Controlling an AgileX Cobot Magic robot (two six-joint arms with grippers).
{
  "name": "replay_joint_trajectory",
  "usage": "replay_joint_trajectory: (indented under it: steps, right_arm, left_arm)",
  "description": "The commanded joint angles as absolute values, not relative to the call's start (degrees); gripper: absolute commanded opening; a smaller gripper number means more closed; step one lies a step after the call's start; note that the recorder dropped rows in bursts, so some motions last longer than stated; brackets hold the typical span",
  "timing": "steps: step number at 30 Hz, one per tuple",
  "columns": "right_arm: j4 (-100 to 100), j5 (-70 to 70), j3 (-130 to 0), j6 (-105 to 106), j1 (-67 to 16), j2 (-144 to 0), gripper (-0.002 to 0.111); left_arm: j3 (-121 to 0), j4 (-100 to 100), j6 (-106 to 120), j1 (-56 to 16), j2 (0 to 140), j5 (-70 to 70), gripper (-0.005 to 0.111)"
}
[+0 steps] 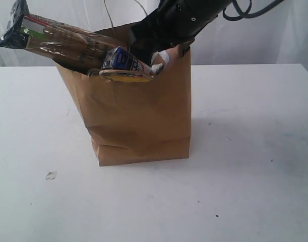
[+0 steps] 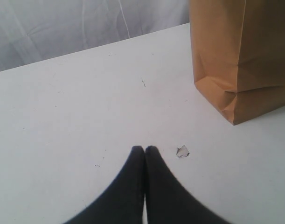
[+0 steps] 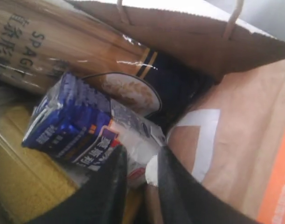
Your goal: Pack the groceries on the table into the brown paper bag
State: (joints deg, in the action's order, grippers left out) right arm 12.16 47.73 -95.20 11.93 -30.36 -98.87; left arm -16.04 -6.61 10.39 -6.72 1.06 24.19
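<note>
Right claw (image 3: 141, 158), jaws slightly parted inside the bag (image 1: 143, 116), could snag the pouch (image 3: 72, 126) on withdrawal, tipping the overhanging spaghetti (image 1: 58, 40) out.

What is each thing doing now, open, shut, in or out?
brown paper bag: upright, top open.
long spaghetti pack: in bag, leaning, end sticking out.
blue-white pouch: tilted on top inside bag.
yellow-grain container: inside bag.
brown pouch with orange label: inside bag.
left gripper: shut, over table.
right gripper: inside bag, jaws slightly apart, grip unclear.
</note>
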Motion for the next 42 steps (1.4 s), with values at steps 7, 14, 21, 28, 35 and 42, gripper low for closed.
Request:
replay_joint_trajectory:
  steps: [7, 14, 21, 28, 35, 42]
  right_arm:
    - [-12.29, 55.06, -95.53, 11.43, -30.04, -89.12, 0.017]
    - [-32.67, 54.33, -84.41, -12.61, -19.13, -79.99, 0.000]
    - [-34.26, 35.49, -74.88, -16.86, -15.30, -64.70, 0.000]
    - [-37.30, 36.78, -73.55, -26.41, -15.41, -53.73, 0.000]
    - [-35.80, 36.09, -73.55, -16.77, -15.41, -47.94, 0.000]
    - [-32.62, 34.35, -72.61, -15.99, -7.89, -46.16, 0.000]
  left_arm:
    - [-15.68, -7.15, 10.51, -7.26, 0.64, 24.03, 0.000]
    - [-15.68, -7.15, 10.51, -7.26, 0.64, 24.03, 0.000]
    - [-15.68, -7.15, 10.51, -7.26, 0.64, 24.03, 0.000]
    - [-15.68, -7.15, 10.51, -7.26, 0.64, 24.03, 0.000]
    - [-15.68, -7.15, 10.51, -7.26, 0.64, 24.03, 0.000]
    - [-15.68, -7.15, 10.51, -7.26, 0.64, 24.03, 0.000]
